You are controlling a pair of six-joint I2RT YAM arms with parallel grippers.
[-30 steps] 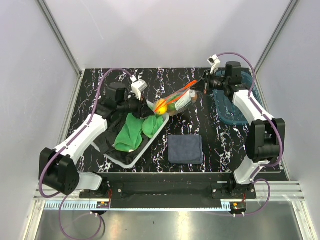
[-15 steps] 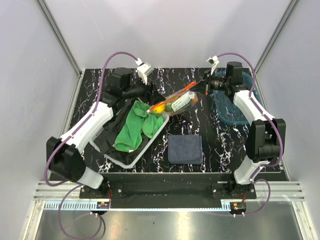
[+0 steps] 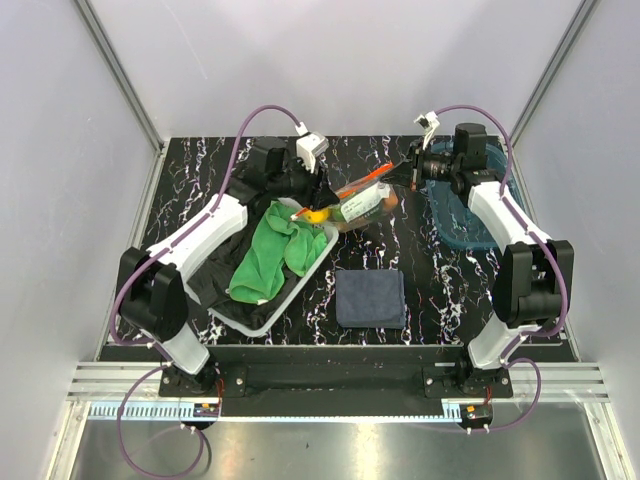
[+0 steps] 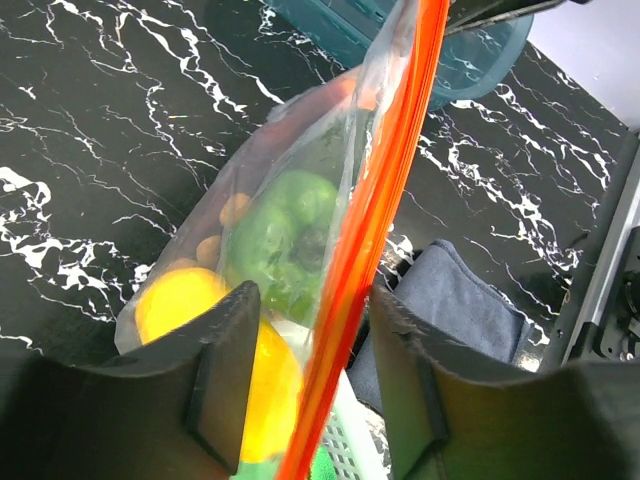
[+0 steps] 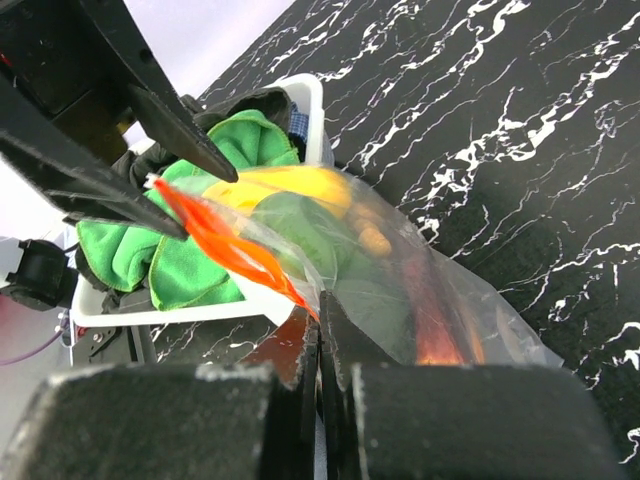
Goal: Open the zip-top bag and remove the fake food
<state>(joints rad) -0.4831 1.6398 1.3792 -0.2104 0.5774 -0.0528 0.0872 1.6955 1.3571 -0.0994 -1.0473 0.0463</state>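
Note:
The zip-top bag (image 3: 362,203) hangs off the table between my two grippers, its orange-red zip strip (image 4: 385,200) on top. Inside show a yellow lemon piece (image 4: 190,310), a green vegetable piece (image 4: 285,230) and small brown balls (image 4: 222,228). My right gripper (image 3: 404,173) is shut on the bag's right corner at the strip's end (image 5: 322,318). My left gripper (image 3: 322,192) is open at the bag's left end. Its two fingers (image 4: 215,380) straddle the zip strip without pinching it. In the right wrist view the left gripper's fingertips (image 5: 185,135) spread around the strip (image 5: 215,240).
A white tray (image 3: 300,285) holding a green cloth on a black cloth lies under the bag's left end. A dark blue cloth (image 3: 370,297) lies front centre. A translucent blue tray (image 3: 465,220) sits at the right under my right arm.
My left arm has swung right and back from over the white tray to the bag's left end, its open fingers now around the zip strip. The right gripper kept its hold.

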